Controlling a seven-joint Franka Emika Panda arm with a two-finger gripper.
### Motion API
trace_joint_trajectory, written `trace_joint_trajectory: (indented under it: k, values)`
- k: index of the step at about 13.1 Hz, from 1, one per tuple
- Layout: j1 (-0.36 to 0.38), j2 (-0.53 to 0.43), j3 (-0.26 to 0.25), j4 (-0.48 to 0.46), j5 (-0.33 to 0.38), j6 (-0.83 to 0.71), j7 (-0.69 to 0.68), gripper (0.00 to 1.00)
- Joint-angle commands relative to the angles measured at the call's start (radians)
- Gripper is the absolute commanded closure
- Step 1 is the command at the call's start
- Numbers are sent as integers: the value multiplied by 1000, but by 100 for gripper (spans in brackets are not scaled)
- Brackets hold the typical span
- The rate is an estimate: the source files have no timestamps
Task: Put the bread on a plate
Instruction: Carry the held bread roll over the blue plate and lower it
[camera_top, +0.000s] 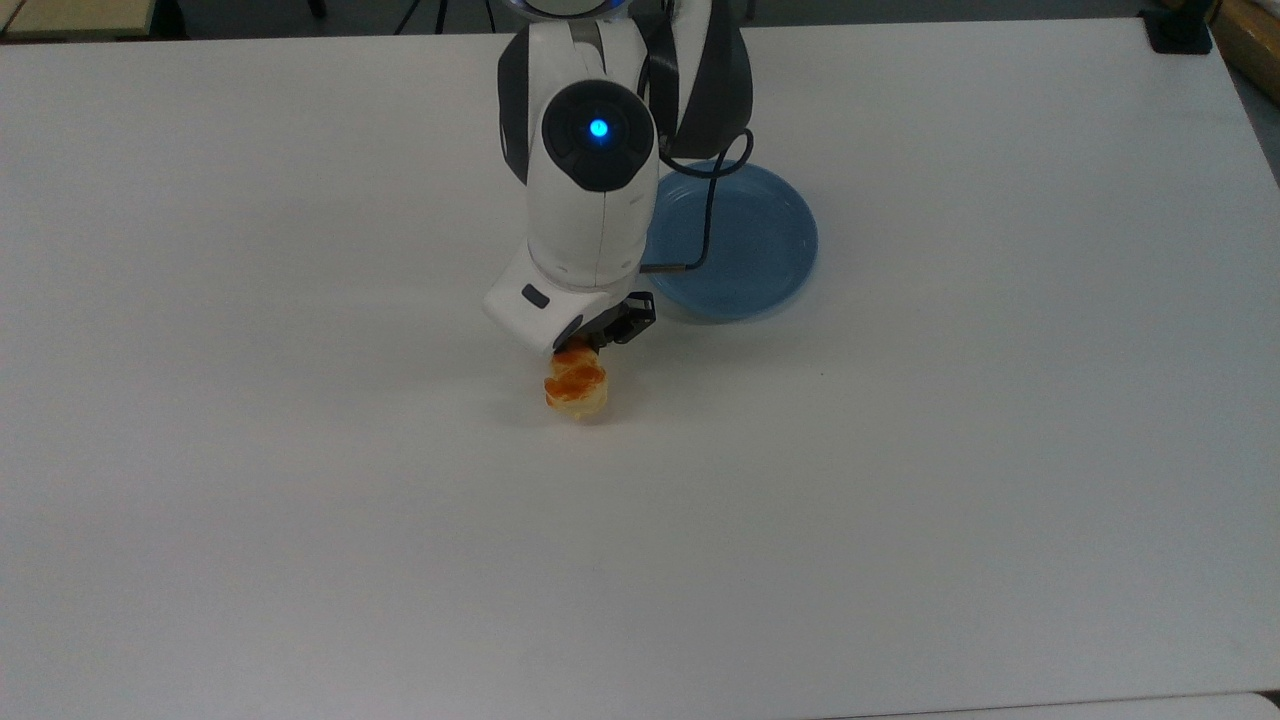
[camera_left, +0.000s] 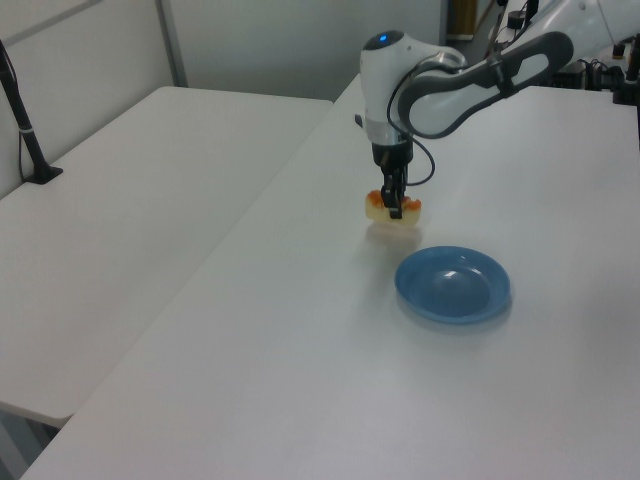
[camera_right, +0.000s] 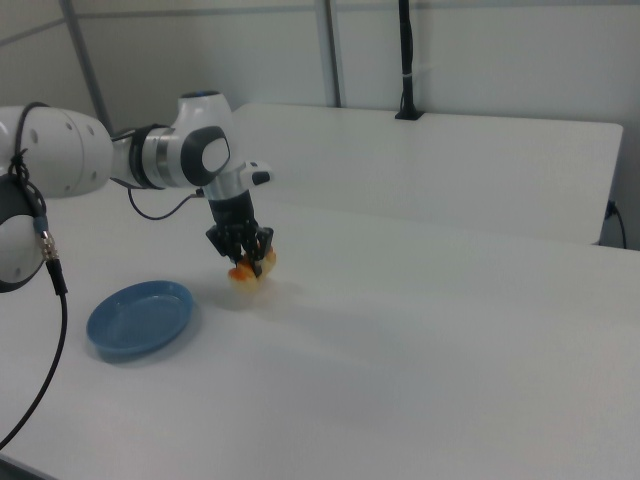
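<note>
You've got the gripper (camera_left: 394, 208) clamped on the bread (camera_left: 392, 207), which hangs just clear of the table (camera_left: 300, 340) beneath it, so you're in the carry step: swing toward the plate (camera_left: 453, 284) nearby, then lower and release over its centre.

Even, bright overhead light washes the white table (camera_top: 300, 500). Shadows are soft and faint. Mild glare glints off the blue plate (camera_left: 470, 290).

Pale-yellow bread (camera_top: 577, 388), orange-brown top; plain blue plate (camera_top: 760, 240); white table (camera_top: 900, 450).
</note>
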Motion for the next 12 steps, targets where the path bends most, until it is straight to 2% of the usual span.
trace_joint_trajectory:
  k: [1,3,5,7,12]
  values:
    - [10,-138,-4,-91,4,-43,-23,67]
    - [19,-224,18,-183,27,-55,-29,67]
    - [50,-245,45,-204,61,-144,-29,66]
    - [71,-232,83,-214,72,-161,-17,66]
    - [159,-156,85,-213,58,-160,81,60]
